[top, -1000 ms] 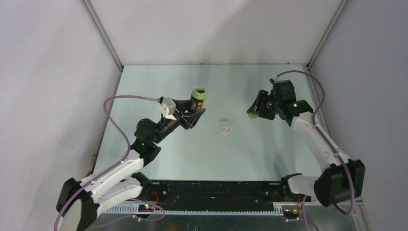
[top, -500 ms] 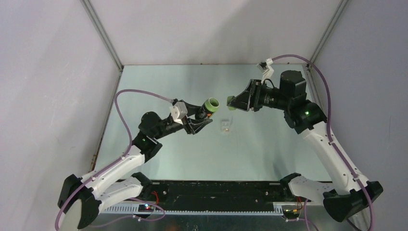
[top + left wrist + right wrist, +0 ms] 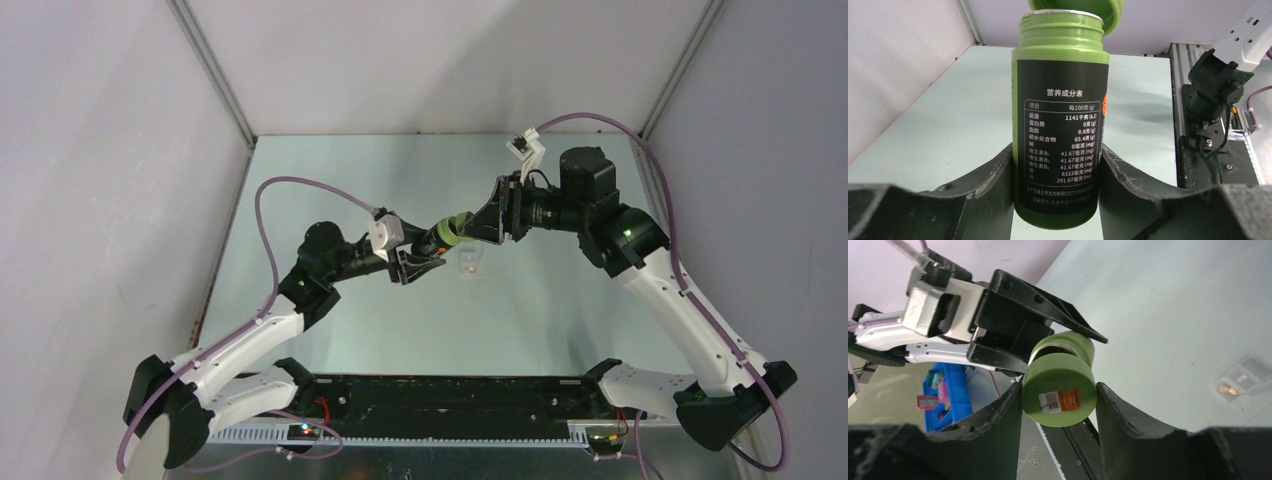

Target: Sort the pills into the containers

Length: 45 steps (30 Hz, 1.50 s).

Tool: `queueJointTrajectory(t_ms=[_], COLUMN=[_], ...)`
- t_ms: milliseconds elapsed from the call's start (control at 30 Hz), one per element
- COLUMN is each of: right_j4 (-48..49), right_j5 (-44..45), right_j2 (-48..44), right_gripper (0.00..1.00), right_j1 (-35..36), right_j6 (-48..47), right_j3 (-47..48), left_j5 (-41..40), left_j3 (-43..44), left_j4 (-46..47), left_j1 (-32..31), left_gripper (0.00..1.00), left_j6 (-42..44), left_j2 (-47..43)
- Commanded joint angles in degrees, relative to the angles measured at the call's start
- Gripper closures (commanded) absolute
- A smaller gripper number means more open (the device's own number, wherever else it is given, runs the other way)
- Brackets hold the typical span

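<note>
My left gripper [image 3: 418, 258] is shut on the green bottle [image 3: 438, 238], which it holds tilted above the table with the mouth toward the right arm. The left wrist view shows the jaws pressing the bottle's [image 3: 1060, 115] black label on both sides. My right gripper [image 3: 484, 224] is shut on the green cap [image 3: 1059, 390], which sits right at the bottle's mouth [image 3: 1068, 344]; I cannot tell whether they touch. The clear two-compartment container [image 3: 470, 262] lies on the table below them, with an orange pill [image 3: 1230, 389] in one compartment. No other pills show.
The right arm's base and black rail [image 3: 1215, 100] stand behind the bottle in the left wrist view. A blue bin [image 3: 950, 390] of small items sits off the table. Grey walls close in the table's left, back and right sides.
Both arms swung toward the middle. The bottle tipped from nearly upright toward the right, and the cap came leftward up to its mouth. The container has not moved.
</note>
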Motion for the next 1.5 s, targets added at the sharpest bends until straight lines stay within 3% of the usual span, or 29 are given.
queueJointTrajectory(t_ms=[0, 500, 1067, 1467], right_j4=[-1.7, -8.8, -23.1, -24.4], right_j5=[2.0, 0.6, 0.7, 1.4], right_j2=[0.3, 4.7, 10.1, 11.0], right_gripper=[0.56, 0.56, 0.57, 0.58], right_j1=[0.5, 2.0, 3.6, 4.9], right_j6=[-2.4, -6.9, -15.6, -16.5], right_j3=[2.7, 7.2, 13.4, 13.3], left_j5=[2.0, 3.7, 8.1, 10.8], left_j3=[3.6, 6.5, 12.0, 14.5], left_j4=[0.1, -6.1, -19.7, -24.5], left_j1=[0.3, 0.4, 0.4, 0.5], left_gripper=[1.00, 1.00, 1.00, 1.00], left_j6=[2.6, 7.2, 13.8, 15.6], left_j2=[0.1, 1.4, 3.3, 5.1])
